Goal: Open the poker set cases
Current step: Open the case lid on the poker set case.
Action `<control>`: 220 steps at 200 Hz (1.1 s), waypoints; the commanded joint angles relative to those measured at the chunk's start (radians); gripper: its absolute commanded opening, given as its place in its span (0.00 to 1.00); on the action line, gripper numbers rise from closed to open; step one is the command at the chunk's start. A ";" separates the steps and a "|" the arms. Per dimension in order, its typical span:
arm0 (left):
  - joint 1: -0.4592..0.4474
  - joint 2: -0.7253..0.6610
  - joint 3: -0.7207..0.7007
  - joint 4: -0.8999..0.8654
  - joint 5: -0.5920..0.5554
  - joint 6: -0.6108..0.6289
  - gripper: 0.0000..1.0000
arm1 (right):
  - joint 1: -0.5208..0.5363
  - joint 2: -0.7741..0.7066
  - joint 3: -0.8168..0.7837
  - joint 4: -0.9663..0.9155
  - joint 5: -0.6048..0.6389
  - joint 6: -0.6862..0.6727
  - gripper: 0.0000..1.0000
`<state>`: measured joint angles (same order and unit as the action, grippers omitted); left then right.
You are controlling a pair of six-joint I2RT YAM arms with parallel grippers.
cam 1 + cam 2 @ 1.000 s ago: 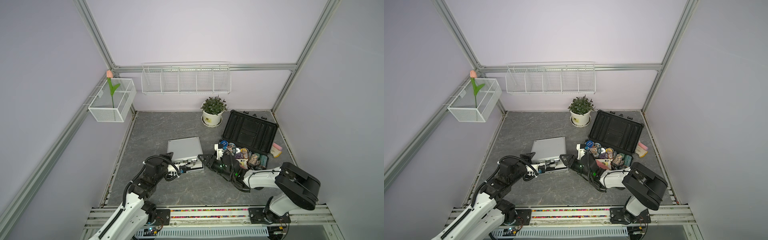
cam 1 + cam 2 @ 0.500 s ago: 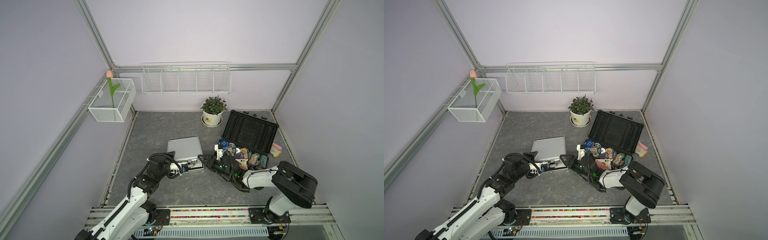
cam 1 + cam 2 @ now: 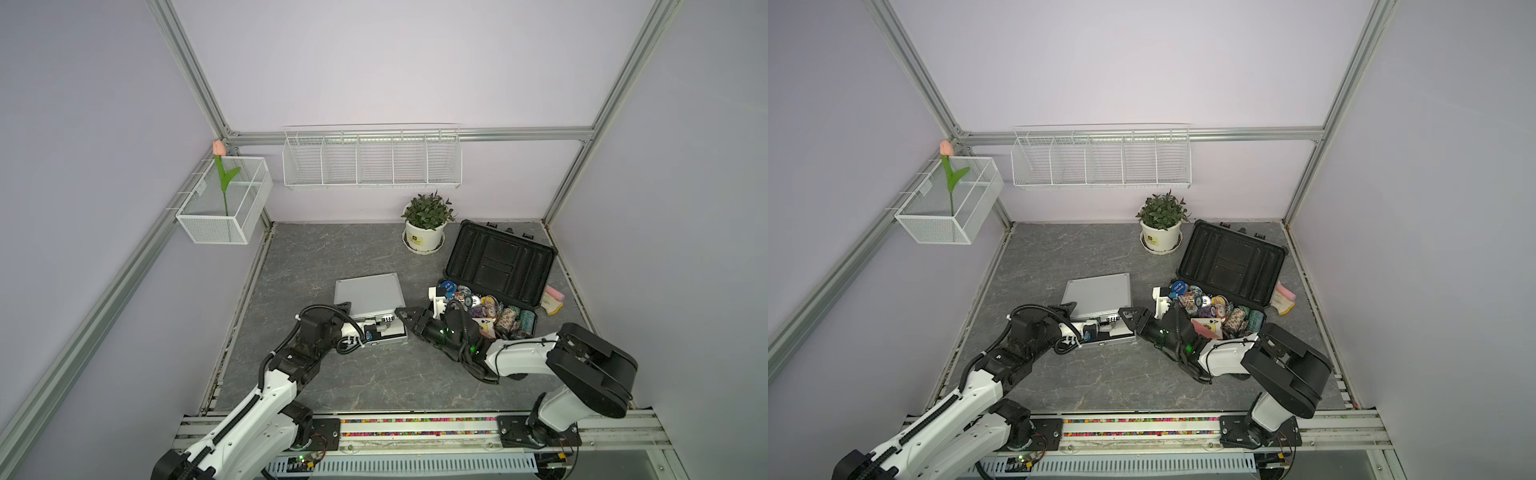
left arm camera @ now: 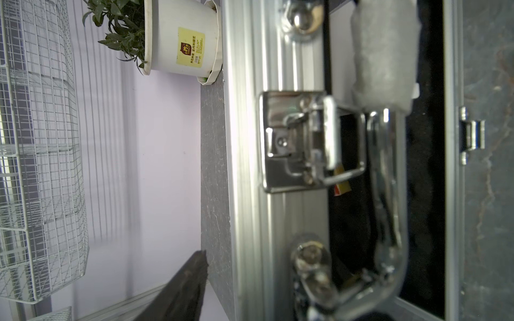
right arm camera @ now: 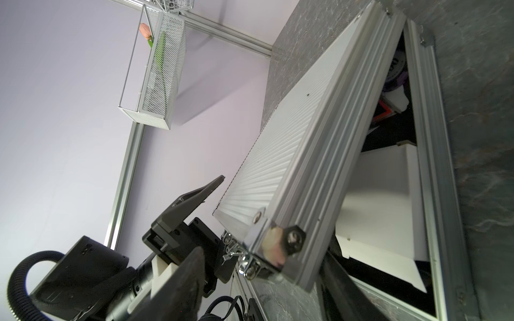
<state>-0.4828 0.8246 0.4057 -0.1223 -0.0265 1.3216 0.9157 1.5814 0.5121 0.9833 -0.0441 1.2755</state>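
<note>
Lift lid of silver case (image 3: 368,291) evenly about its far edge, with right hand (image 3: 405,318) wedged under corner and left hand (image 3: 353,316) astride front rim, jaws of both apart.

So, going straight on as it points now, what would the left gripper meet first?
Probably the front edge of the silver case's lifted lid, by its latch; the left gripper straddles that edge, depth unclear.
</note>
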 commanded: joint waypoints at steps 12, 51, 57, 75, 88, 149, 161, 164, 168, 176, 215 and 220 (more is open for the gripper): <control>-0.002 0.002 0.034 0.067 -0.014 -0.004 0.59 | -0.006 -0.034 0.032 0.017 -0.028 0.024 0.65; -0.002 0.004 0.045 0.077 -0.011 -0.025 0.52 | -0.004 -0.010 0.072 -0.017 -0.068 0.012 0.67; -0.002 0.004 0.045 0.079 -0.009 -0.027 0.52 | -0.003 -0.003 0.078 -0.017 -0.074 0.014 0.68; -0.002 0.001 0.046 0.079 -0.006 -0.035 0.52 | 0.002 0.020 0.091 -0.008 -0.082 0.022 0.68; -0.003 -0.008 0.044 0.079 -0.005 -0.047 0.51 | 0.003 0.038 0.098 0.008 -0.087 0.034 0.68; -0.002 -0.015 0.033 0.077 0.013 -0.036 0.52 | 0.029 0.113 0.156 0.075 -0.124 0.066 0.69; -0.002 -0.016 0.033 0.078 0.013 -0.038 0.52 | 0.035 0.124 0.164 0.091 -0.130 0.079 0.68; -0.002 -0.015 0.033 0.078 0.014 -0.037 0.52 | 0.035 0.126 0.166 0.094 -0.131 0.083 0.68; -0.002 -0.015 0.033 0.078 0.013 -0.036 0.52 | 0.039 0.129 0.166 0.099 -0.131 0.088 0.68; -0.002 -0.016 0.034 0.076 0.012 -0.037 0.52 | 0.041 0.132 0.166 0.113 -0.132 0.097 0.68; -0.003 -0.024 0.025 0.076 0.015 -0.028 0.52 | 0.054 0.119 0.152 0.156 -0.126 0.131 0.67; -0.002 -0.024 0.024 0.075 0.016 -0.027 0.52 | 0.055 0.112 0.152 0.152 -0.125 0.131 0.67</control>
<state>-0.4828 0.8150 0.4133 -0.0746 -0.0406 1.2690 0.9577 1.7050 0.6582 1.0431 -0.1535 1.3209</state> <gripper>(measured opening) 0.523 0.671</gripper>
